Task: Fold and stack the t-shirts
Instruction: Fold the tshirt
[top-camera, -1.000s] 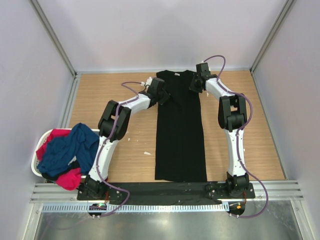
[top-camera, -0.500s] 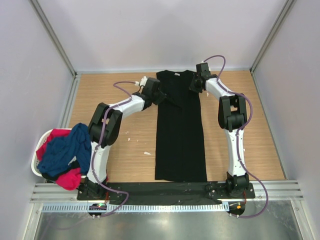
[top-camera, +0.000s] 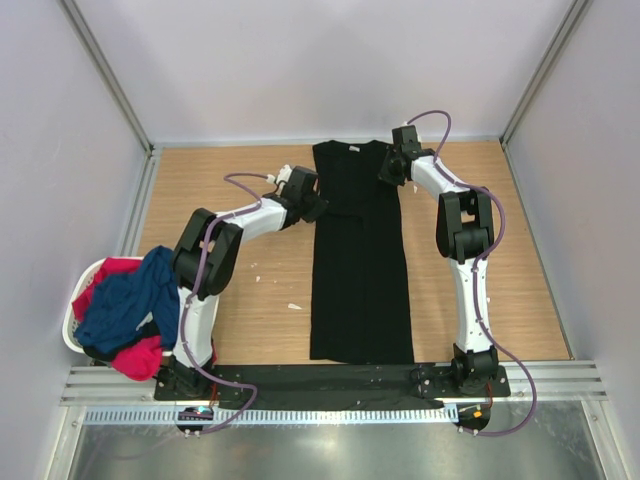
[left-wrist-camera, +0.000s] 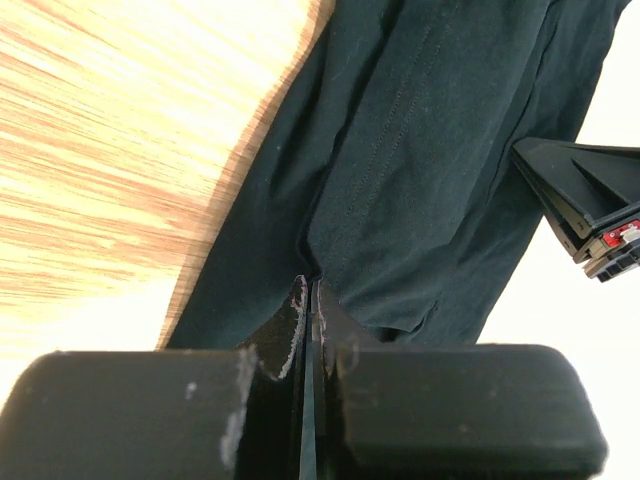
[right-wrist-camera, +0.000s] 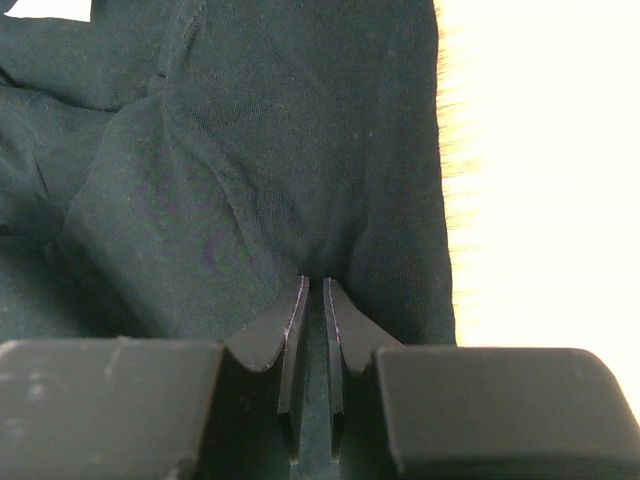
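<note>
The black t-shirt (top-camera: 360, 270) lies on the wooden table as a long narrow strip, collar at the far end. My left gripper (top-camera: 316, 203) is at the strip's upper left edge, shut on a pinch of the black cloth (left-wrist-camera: 420, 150). My right gripper (top-camera: 392, 172) is at the upper right edge, shut on the black cloth (right-wrist-camera: 250, 150). In the wrist views, both the left gripper (left-wrist-camera: 310, 288) and the right gripper (right-wrist-camera: 315, 285) have their jaws closed with cloth at the tips. The navy blue t-shirt (top-camera: 130, 295) and the red-pink t-shirt (top-camera: 122, 268) are heaped in the basket. No starburst mark shows.
A white laundry basket (top-camera: 71, 322) stands at the left near edge, on the table's corner. Metal frame posts and grey walls bound the table. A few small white scraps (top-camera: 295, 306) lie on the wood left of the shirt.
My left gripper has moved left, from over the shirt's upper part toward its left edge, and its elbow has swung left. The right arm has not moved.
</note>
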